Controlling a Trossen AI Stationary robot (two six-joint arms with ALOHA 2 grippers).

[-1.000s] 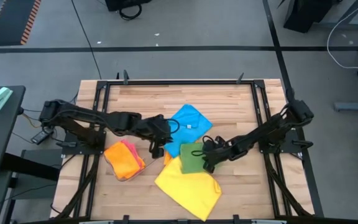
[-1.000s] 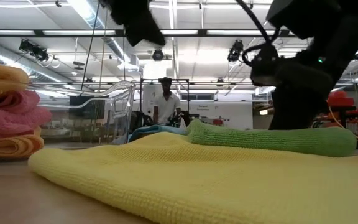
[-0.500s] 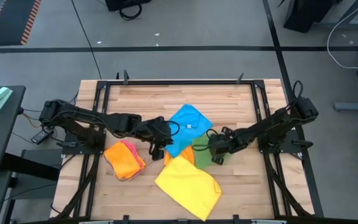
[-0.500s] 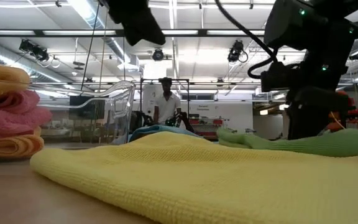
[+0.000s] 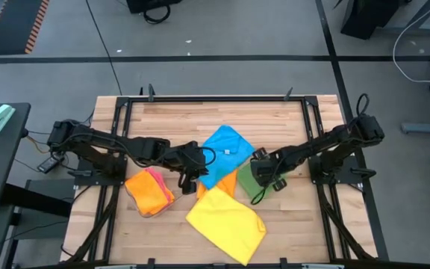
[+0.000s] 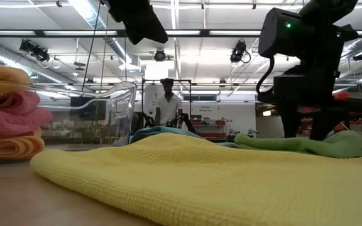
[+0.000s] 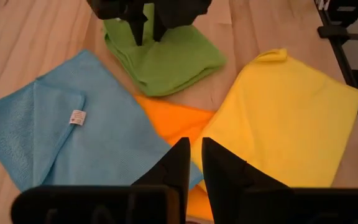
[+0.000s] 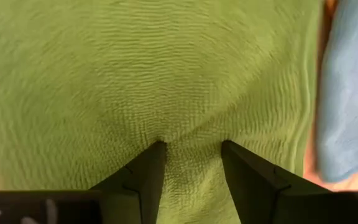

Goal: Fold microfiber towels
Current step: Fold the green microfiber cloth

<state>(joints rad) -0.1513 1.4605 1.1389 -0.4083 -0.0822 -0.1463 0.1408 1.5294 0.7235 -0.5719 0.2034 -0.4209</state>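
A folded green towel (image 5: 252,184) lies on the wood table right of centre, with my right gripper (image 5: 264,176) standing open on top of it. The blue towel (image 5: 226,152) lies spread at the middle. An orange towel (image 5: 227,185) peeks out from under it and the crumpled yellow towel (image 5: 226,221). My left gripper (image 5: 189,175) hovers over the blue towel's left edge. Its fingers (image 7: 182,163) are almost together with nothing between them. A folded orange and pink stack (image 5: 149,191) rests at the left. My right gripper presses its two spread fingertips (image 8: 156,152) down on the green towel's upper face (image 8: 191,134), coming steeply from above. The cloth ripples between and around the tips. The towel lies flat on the table under them (image 7: 166,59).
The table's black frame rails (image 5: 316,142) run along both sides. A clear plastic tray (image 6: 115,107) shows in the low view behind the yellow towel (image 6: 200,179). A person (image 6: 167,105) stands far off in the room. Bare wood lies along the far edge (image 5: 200,116).
My right gripper has moved toward the table's right edge and rolled its wrist. The green towel has slid and turned with it, off the yellow towel, uncovering more of the orange one. The left arm has kept still.
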